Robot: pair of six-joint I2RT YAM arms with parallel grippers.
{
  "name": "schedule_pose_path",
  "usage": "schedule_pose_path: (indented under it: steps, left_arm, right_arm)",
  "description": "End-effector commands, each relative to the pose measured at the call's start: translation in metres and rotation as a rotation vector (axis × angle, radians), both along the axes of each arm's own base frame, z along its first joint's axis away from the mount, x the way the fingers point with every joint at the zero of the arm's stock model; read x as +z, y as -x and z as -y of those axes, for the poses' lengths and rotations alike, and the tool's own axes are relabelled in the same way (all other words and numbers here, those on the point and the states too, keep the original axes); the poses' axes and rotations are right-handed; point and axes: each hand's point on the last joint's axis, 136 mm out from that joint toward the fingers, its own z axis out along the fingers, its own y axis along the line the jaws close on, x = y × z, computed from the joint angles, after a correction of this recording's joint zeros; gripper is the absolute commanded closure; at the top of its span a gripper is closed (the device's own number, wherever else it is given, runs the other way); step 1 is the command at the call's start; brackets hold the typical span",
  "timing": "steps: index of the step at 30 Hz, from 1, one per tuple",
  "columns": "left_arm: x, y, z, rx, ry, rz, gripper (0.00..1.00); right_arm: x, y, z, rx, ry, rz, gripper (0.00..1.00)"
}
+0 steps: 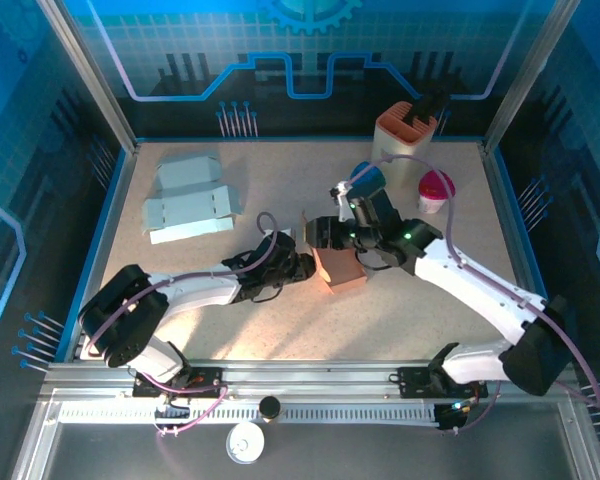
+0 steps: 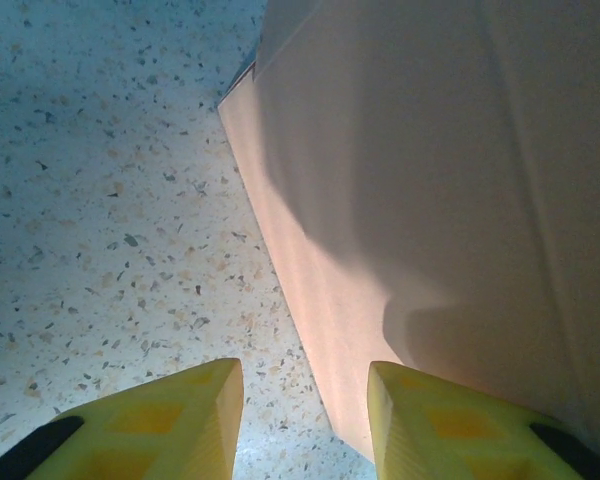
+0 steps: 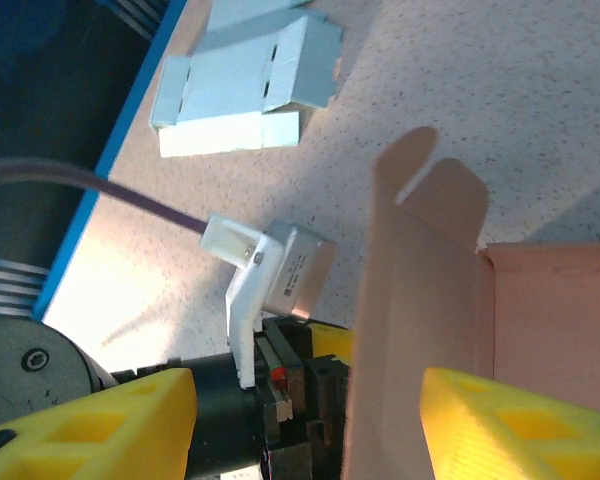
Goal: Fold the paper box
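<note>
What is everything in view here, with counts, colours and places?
paper box: 1, tan-brown, table centre, partly folded, one flap raised
flat box blanks: small pile, exact count unclear, light blue, far left of the table
holder: 1, orange, far right of the table, dark items standing in it
small container: 1, pink and white, just in front of the holder
table: 1, speckled beige, blue-edged
left claw: 1, yellow fingers, open, at the paper box's left side
right claw: 1, yellow fingers, open, either side of the paper box's raised flap
</note>
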Motion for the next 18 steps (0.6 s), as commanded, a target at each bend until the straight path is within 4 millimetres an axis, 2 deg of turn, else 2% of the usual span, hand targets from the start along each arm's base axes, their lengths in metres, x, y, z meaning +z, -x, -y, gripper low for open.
schedule_pose_path:
  steps: [1,4,11,18]
  left_arm:
    - [0.017,-0.003,0.002,-0.012,-0.012,0.040,0.61]
    - [0.018,-0.003,0.002,-0.014,-0.014,0.039,0.61]
    - [0.021,-0.004,0.003,-0.018,-0.023,0.046,0.61]
    - [0.021,-0.004,0.005,-0.022,-0.031,0.048,0.61]
  right_arm:
    - [-0.020,0.010,-0.002,0.101,0.149,-0.011,0.41]
    - [-0.024,0.006,-0.009,0.114,0.172,-0.016,0.45]
    - [-0.032,-0.006,-0.010,0.085,0.271,-0.023,0.52]
    - [-0.040,-0.014,-0.009,0.057,0.346,-0.038,0.53]
